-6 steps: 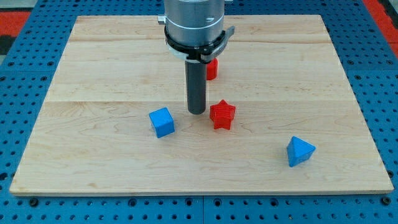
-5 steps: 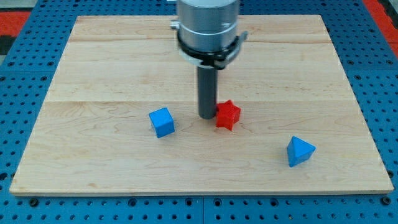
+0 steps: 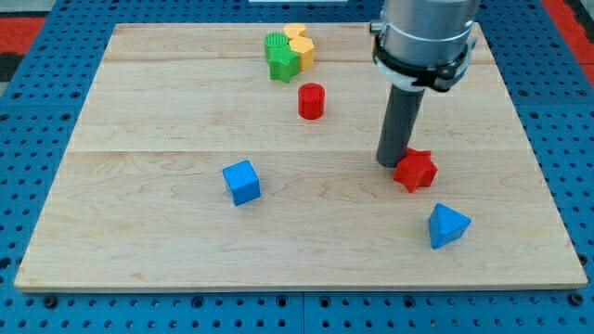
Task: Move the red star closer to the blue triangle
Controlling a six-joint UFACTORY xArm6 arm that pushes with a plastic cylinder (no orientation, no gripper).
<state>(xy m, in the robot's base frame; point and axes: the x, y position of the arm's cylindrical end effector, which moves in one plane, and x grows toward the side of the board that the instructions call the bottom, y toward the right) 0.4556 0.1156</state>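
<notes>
The red star (image 3: 416, 171) lies on the wooden board at the view's right of centre. The blue triangle (image 3: 447, 225) lies a short way below and to the right of it, with a gap of bare board between them. My tip (image 3: 391, 163) rests on the board against the star's left side. The rod rises from there to the grey arm housing (image 3: 422, 37) at the view's top right.
A blue cube (image 3: 241, 182) lies left of centre. A red cylinder (image 3: 311, 100) stands above the middle. A green star-like block (image 3: 280, 54) and a yellow block (image 3: 299, 43) touch near the top edge. The board's front edge is close to the triangle.
My tip has slid to the right and pushed the red star with it, from the board's centre to just above and left of the blue triangle. The other blocks stayed put.
</notes>
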